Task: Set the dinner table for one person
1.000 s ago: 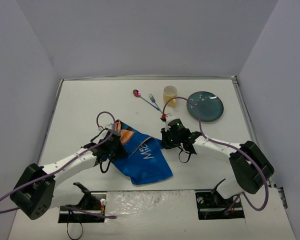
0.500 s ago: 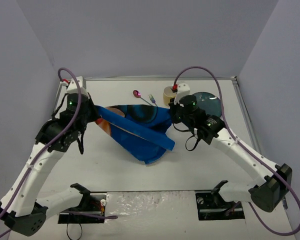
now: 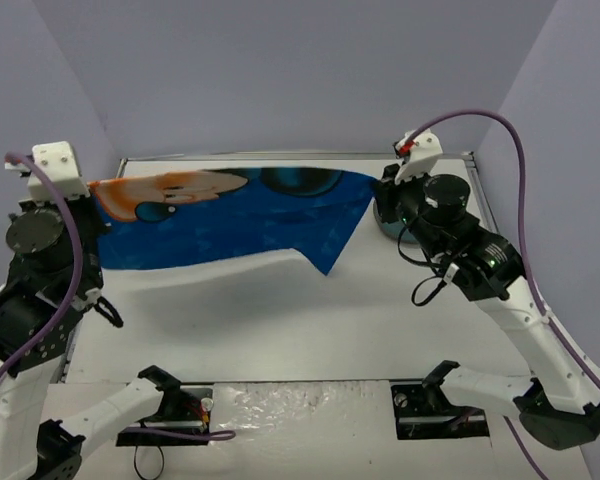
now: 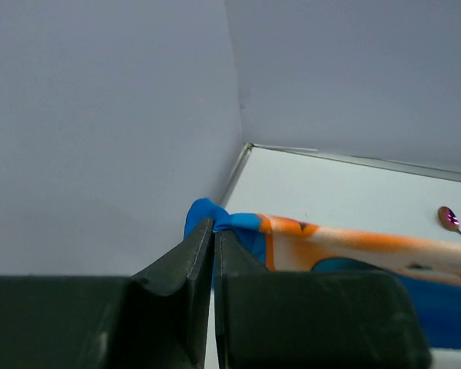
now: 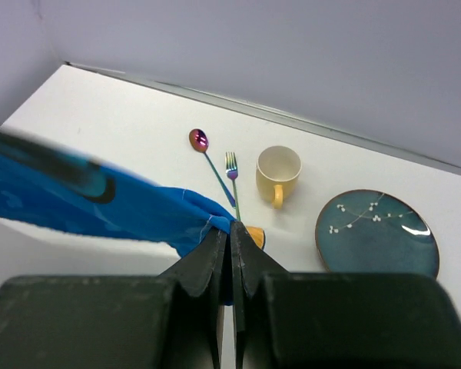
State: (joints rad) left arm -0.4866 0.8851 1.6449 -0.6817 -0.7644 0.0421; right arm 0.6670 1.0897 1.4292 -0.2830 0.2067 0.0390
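Observation:
A blue cartoon-printed placemat hangs stretched in the air over the back of the white dinner table. My left gripper is shut on its left corner, blue with orange print, near the left wall. My right gripper is shut on the right corner; one loose corner droops below. In the right wrist view a spoon, a fork, a yellow cup and a dark teal plate lie on the table under the cloth.
Grey walls enclose the table on three sides, the left wall close beside my left gripper. The plate shows only partly behind my right arm in the top view. The spoon shows beyond the cloth in the left wrist view.
Both arms have risen and swung apart toward the back corners. The placemat went from lying partly folded on the table to a band pulled out between the two grippers.

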